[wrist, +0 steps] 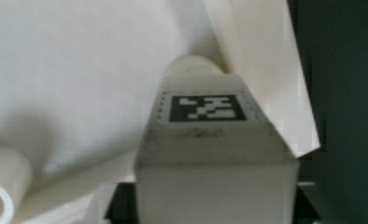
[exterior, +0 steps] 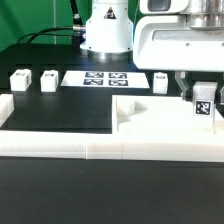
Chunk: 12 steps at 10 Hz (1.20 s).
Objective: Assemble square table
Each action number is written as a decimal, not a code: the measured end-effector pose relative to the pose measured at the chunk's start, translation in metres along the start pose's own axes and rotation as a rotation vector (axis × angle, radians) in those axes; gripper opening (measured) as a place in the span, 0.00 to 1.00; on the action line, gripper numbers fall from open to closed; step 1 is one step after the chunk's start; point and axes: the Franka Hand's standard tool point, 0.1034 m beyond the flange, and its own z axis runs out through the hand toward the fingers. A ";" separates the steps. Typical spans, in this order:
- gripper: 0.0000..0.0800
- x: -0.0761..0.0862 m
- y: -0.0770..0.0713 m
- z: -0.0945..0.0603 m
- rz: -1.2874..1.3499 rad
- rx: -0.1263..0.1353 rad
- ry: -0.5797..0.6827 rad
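Observation:
The square tabletop (exterior: 155, 125) is a thick white slab that lies flat at the exterior view's right, against the border wall. My gripper (exterior: 203, 92) is shut on a short white leg (exterior: 203, 104) with a black-and-white tag, and holds it upright over the slab's near right corner. I cannot tell whether the leg touches the slab. In the wrist view the leg (wrist: 207, 150) fills the middle between my dark fingers (wrist: 128, 200), with the slab (wrist: 74, 80) behind it. Three more tagged legs stand on the black table: two (exterior: 19, 81) (exterior: 48, 80) at the left and one (exterior: 161, 80) behind the slab.
The marker board (exterior: 105, 77) lies flat in front of the robot base (exterior: 105, 30). The long low white border wall (exterior: 90, 148) runs along the front and turns up at the left (exterior: 5, 105). A rounded white shape (wrist: 0, 185) shows at the wrist view's edge.

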 end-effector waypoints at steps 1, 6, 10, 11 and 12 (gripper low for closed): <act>0.36 0.000 0.001 0.000 0.096 -0.004 0.001; 0.36 -0.006 0.005 0.001 0.836 -0.014 0.007; 0.36 -0.008 0.006 0.002 1.053 -0.004 -0.001; 0.49 -0.009 0.006 0.002 1.038 -0.004 -0.002; 0.66 -0.009 0.006 0.002 1.023 -0.005 -0.002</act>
